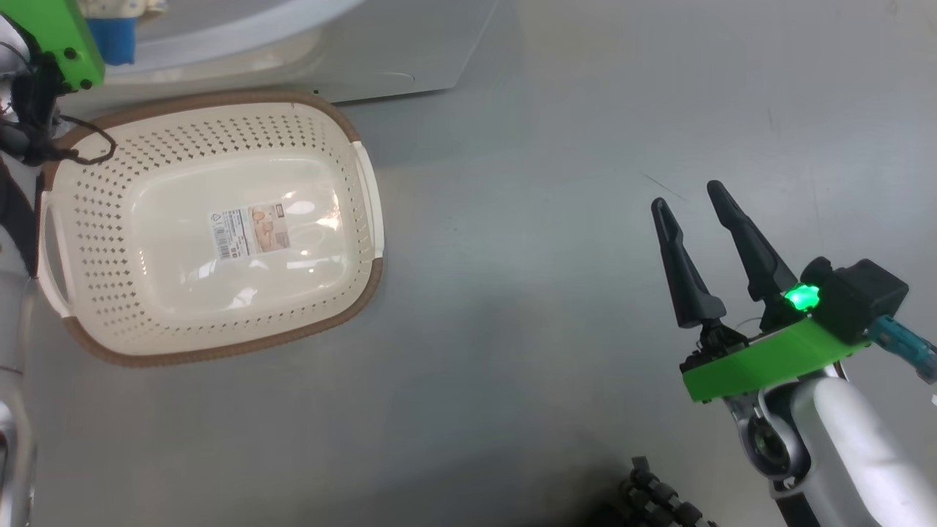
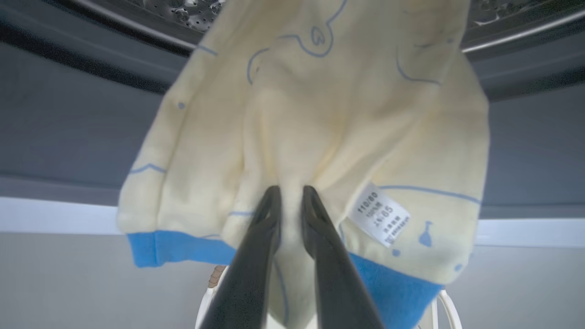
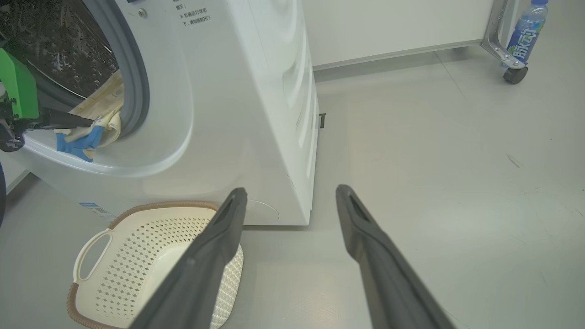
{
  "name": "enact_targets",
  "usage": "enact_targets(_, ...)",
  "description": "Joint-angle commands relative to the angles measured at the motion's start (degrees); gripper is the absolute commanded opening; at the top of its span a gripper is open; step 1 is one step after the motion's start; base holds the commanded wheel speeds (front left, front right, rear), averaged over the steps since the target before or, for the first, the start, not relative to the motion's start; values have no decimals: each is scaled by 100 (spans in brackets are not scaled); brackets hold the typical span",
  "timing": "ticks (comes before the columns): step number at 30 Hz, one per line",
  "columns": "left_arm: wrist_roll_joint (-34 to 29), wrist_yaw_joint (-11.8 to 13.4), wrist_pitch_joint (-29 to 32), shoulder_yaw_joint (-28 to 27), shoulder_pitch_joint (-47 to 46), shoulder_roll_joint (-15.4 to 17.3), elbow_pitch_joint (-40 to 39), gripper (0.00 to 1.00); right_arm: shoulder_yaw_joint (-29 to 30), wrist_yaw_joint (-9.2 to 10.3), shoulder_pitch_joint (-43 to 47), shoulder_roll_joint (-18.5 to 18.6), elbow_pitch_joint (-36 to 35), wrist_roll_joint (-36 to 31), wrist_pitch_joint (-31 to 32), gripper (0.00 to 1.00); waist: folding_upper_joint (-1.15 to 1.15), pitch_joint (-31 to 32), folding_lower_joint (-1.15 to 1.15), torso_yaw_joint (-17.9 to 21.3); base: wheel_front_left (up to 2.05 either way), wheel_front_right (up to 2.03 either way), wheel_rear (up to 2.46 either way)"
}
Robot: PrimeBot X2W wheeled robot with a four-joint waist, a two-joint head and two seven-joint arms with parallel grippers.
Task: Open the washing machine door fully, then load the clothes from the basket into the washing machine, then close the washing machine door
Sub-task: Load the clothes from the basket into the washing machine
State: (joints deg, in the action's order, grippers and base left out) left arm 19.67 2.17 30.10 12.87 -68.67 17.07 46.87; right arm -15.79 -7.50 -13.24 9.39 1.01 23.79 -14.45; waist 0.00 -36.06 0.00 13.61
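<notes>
The left pincer, nearly closed, pinches the clothes at the washing machine. The right pincer gapes empty.

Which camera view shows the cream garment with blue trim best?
The left wrist view: the garment hangs large and close, pinched by the left tool, blue prints and size tag plain. The right wrist view shows it small at the drum mouth. The head view gives what seems its blue trim at top left.
</notes>
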Motion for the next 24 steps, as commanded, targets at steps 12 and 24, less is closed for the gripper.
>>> enact_targets(12, -44, -29, -737, 2, -30, 191, 28, 0, -72, 1, 110, 25, -163, 23, -55, 100, 0, 23, 0, 18, 0, 0, 0)
enact_targets(24, -110, -217, -2486, 39, -392, 135, 96, 0, -113, 1, 120, 9, -177, 68, -55, 100, 0, -3, 0, 91, 0, 0, 0)
